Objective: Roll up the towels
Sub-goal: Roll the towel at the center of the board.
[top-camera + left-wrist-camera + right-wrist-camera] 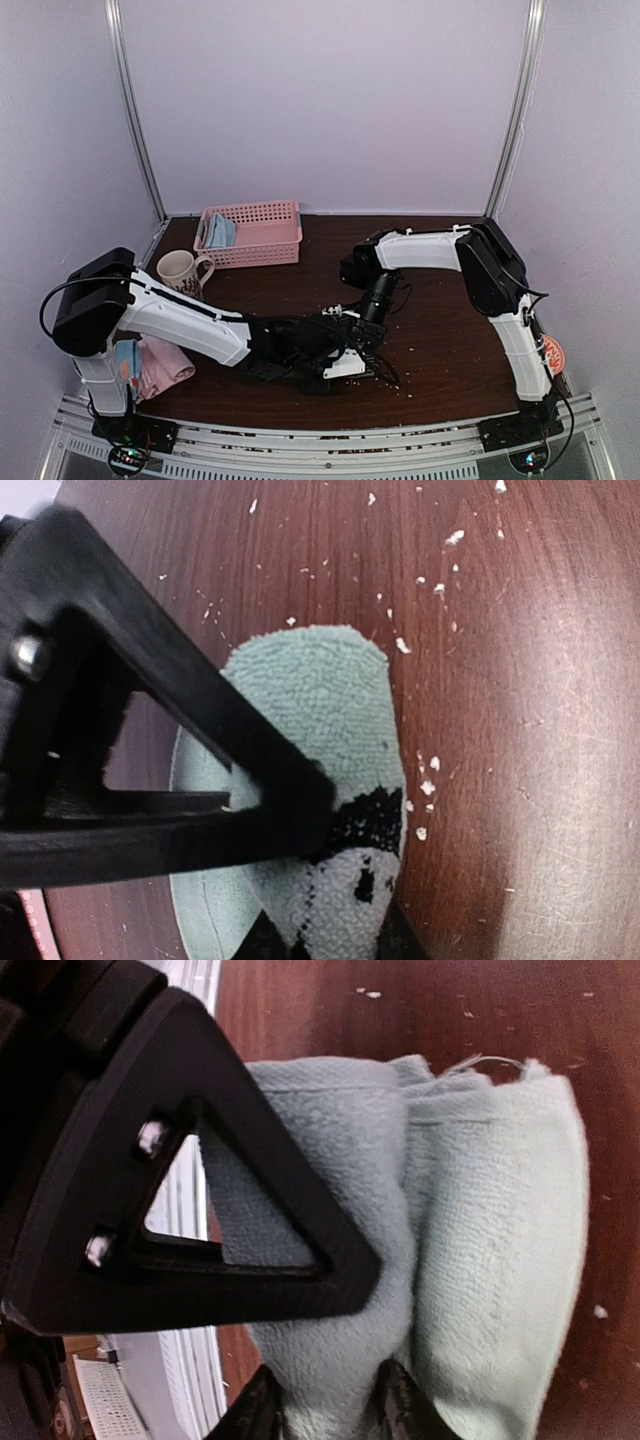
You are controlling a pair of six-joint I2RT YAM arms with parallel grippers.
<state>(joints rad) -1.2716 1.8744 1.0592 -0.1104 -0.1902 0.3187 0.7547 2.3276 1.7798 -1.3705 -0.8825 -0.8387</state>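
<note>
No legible text anywhere.

L gripper finger (265, 765) over sage-green towel (325, 695); crumbs (428, 786) on table (540, 680).

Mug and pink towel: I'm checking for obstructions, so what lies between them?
The left arm's white link crosses between the mug and the pink towel, as the top view shows.

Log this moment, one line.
step: rolling | item: sage green towel, front centre | left hand, right hand: both at it | grips: unclear
</note>
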